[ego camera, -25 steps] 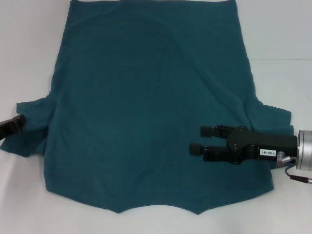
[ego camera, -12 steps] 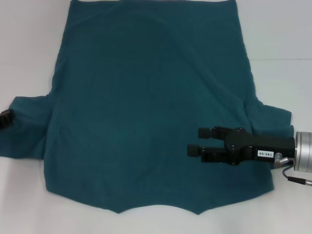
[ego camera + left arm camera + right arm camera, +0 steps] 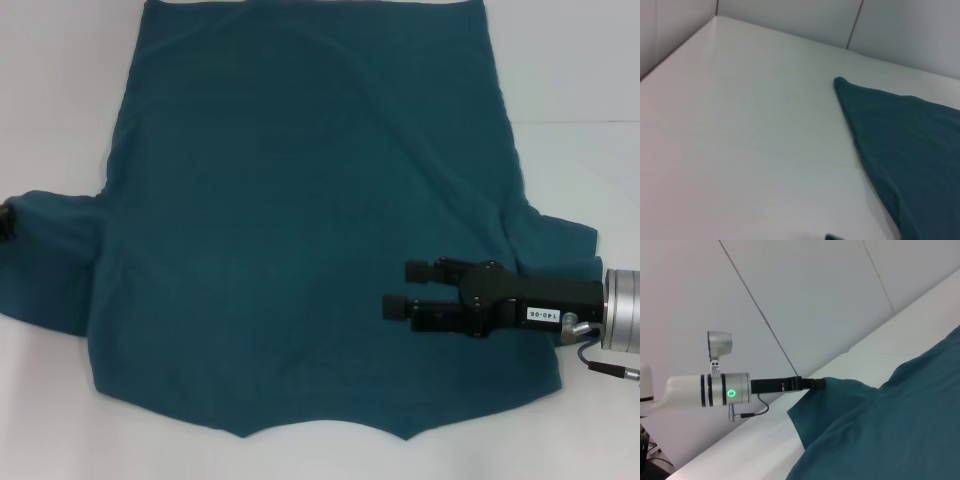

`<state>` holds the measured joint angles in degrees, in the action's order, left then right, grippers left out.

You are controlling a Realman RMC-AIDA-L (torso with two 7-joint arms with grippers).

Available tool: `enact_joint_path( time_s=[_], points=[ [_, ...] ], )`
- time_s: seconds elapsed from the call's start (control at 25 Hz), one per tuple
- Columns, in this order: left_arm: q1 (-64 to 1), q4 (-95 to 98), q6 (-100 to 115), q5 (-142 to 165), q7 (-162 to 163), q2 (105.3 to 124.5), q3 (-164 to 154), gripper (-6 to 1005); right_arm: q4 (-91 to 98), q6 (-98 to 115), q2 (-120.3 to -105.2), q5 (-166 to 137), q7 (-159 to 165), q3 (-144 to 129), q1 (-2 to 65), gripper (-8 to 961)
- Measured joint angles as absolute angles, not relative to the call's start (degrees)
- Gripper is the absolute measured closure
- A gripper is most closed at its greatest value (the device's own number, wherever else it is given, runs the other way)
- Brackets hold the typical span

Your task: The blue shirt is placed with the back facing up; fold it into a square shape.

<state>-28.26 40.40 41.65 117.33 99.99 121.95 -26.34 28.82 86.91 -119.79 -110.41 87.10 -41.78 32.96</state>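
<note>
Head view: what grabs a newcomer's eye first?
The blue shirt, spread flat over most of the white table. Next, the right pincer, open, hovering over the shirt's near right part by the right sleeve. The left pincer grips the left sleeve's end at the table's left edge.

Left sleeve (image 3: 50, 255) farther out, left end effector (image 3: 6, 222) too

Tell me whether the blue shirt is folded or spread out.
Spread. The dark teal-blue knit T-shirt lies flat on the white table, both sleeves out, no fold made yet.
</note>
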Motion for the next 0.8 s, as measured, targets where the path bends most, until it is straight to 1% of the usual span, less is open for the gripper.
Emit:
enact_joint_path(
  time_s=[0.8],
  points=[
    [-31.26,40.59,37.00,117.33,94.98,120.95,-27.86,970,28.35,86.74,-119.88,-109.67,87.10,-41.69,33.23,29]
  ],
)
